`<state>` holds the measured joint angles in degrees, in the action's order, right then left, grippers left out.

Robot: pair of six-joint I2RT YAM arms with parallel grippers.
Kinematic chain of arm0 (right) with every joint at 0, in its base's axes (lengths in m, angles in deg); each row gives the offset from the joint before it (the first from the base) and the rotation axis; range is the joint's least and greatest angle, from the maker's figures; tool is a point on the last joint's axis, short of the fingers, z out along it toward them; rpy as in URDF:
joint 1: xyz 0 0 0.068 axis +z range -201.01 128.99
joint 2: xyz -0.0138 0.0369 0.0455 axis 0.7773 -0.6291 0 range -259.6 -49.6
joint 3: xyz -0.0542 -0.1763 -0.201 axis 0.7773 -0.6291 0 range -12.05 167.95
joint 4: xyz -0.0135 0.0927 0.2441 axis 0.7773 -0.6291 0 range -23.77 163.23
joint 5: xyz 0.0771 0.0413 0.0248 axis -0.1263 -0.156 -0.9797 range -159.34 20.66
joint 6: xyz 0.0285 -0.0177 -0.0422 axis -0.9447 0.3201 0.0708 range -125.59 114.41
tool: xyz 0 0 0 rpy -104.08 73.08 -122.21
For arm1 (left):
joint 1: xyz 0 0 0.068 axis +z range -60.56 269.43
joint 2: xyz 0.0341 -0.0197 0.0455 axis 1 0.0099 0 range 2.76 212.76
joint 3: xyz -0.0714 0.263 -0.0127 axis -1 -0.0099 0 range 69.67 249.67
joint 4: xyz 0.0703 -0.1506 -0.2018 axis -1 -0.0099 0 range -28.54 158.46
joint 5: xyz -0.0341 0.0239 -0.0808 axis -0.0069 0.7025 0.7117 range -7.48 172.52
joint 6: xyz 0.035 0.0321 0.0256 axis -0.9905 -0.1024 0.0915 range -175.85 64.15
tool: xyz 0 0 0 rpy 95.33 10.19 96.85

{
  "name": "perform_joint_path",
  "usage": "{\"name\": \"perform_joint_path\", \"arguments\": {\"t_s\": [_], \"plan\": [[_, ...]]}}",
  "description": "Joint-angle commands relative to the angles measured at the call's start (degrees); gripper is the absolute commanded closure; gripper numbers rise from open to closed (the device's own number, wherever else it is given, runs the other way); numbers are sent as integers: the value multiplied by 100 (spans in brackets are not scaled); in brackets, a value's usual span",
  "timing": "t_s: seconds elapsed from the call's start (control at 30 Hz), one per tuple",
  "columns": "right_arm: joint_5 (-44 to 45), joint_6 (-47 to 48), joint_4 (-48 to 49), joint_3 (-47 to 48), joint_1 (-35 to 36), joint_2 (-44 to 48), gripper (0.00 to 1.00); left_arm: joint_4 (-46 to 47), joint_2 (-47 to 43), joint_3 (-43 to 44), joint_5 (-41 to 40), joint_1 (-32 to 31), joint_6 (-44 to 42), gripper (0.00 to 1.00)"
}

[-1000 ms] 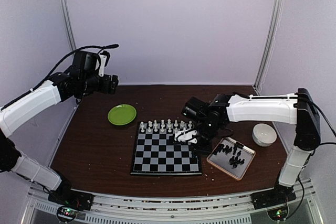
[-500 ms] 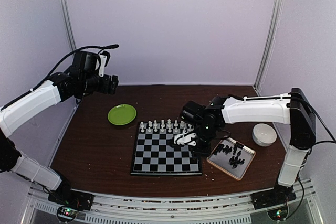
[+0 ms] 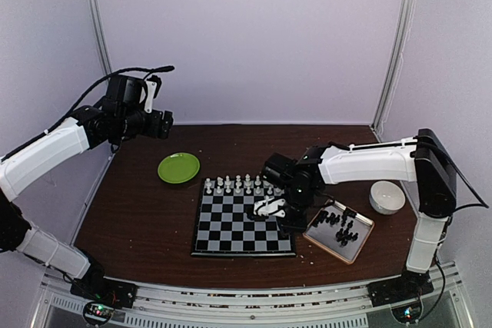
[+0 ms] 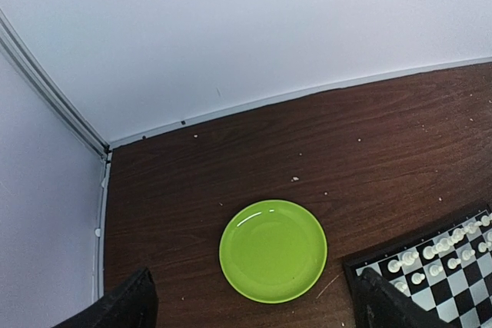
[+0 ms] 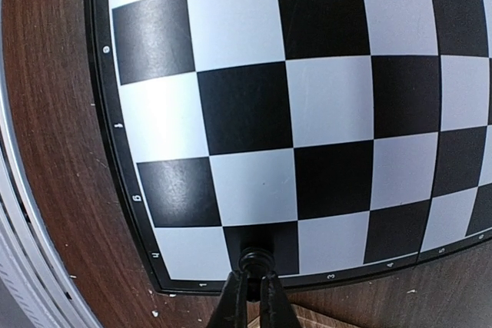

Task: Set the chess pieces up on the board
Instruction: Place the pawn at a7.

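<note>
The board [image 3: 231, 228] lies mid-table, with a row of white chess pieces [image 3: 238, 184] along its far edge. Black chess pieces [image 3: 338, 226] lie heaped in a tan-rimmed tray [image 3: 364, 220] to its right. My right gripper [image 3: 270, 207] hangs over the board's right side. In the right wrist view it [image 5: 254, 282] is shut on a black chess piece [image 5: 256, 257], above a dark square near the corner of the board [image 5: 307, 113]. My left gripper [image 3: 164, 123] is raised at the far left; in its own view it [image 4: 254, 309] stands open and holds nothing.
A green plate [image 3: 178, 167] sits left of the board and shows under the left gripper [image 4: 273, 250]. A white bowl [image 3: 387, 197] stands at the right, beyond the tray. Walls close in the back and both sides.
My right arm has moved a little lower over the board's right side, still holding the black piece. The left arm has not moved.
</note>
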<state>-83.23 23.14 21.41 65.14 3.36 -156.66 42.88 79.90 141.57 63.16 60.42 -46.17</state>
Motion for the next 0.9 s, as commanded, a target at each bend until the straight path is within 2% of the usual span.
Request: {"name": "perform_joint_path", "arguments": {"t_s": [0.0,0.53,0.73,0.87], "plan": [[17,19,64,-55,41,-76,100,62,-112,202,-73,9,-73,10],[79,-42,136,-115,38,-71,86,65,-112,202,-60,5,-88,10],[73,-50,177,-169,42,47,70,64,-112,202,-53,6,-88,10],[41,-52,5,-62,34,295,68,64,-116,202,-50,5,-88,10]]}}
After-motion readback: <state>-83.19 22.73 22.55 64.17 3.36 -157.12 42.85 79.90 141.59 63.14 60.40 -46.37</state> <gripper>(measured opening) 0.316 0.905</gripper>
